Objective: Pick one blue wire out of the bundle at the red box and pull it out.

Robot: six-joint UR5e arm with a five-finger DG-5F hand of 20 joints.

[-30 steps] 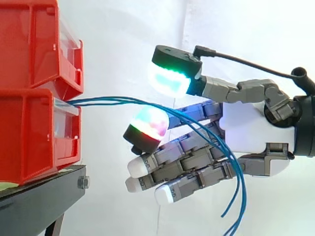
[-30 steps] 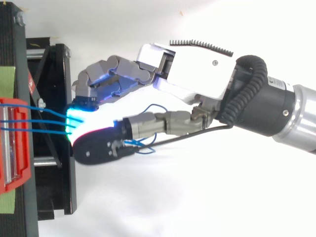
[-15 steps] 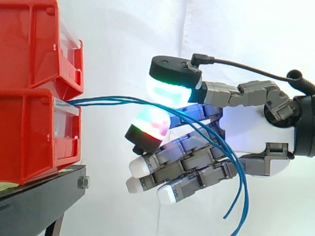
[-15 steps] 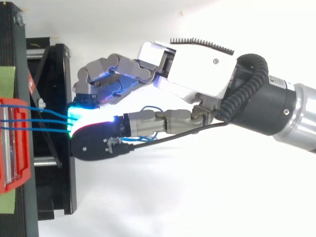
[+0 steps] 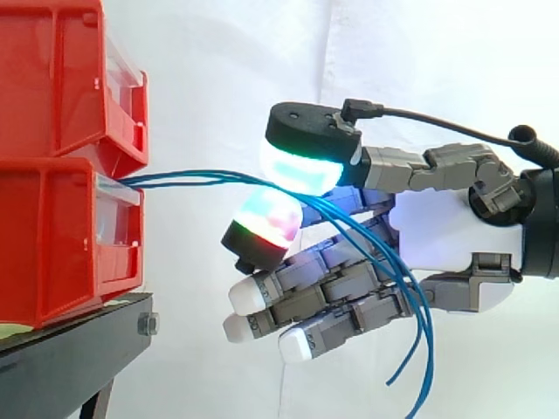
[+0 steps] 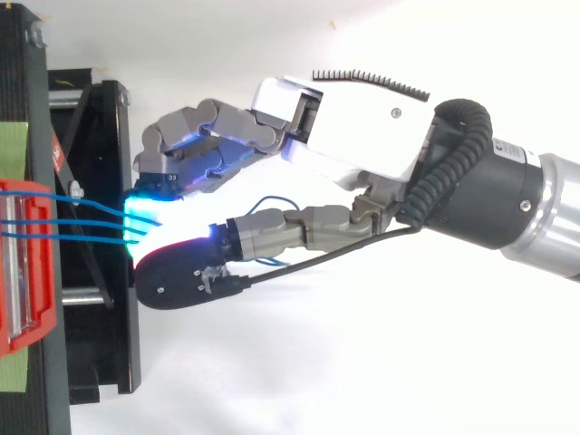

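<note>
Three blue wires (image 5: 201,178) (image 6: 91,217) leave the front of the lower red box (image 5: 52,236) (image 6: 23,263) and run right into my hand (image 5: 445,236) (image 6: 362,118). The thumb's glowing pad (image 5: 301,166) lies on top of them. A glowing fingertip (image 5: 262,223) sits just beneath, so the wires are pinched between the two. How many of them are caught is hidden by the pads. Past the pinch the wires droop across the other, half-curled fingers, and their loose ends (image 5: 410,375) hang below the palm.
A second red bin (image 5: 61,78) is stacked on the lower box. Both rest on a black stand (image 5: 79,349) (image 6: 100,299) at the left. A white curtain hangs behind, and there is free room to the right of the stand.
The thumb has come down onto the wires, narrowing the gap to the fingertip below. The wires' hanging ends have swung slightly. The arm has barely moved.
</note>
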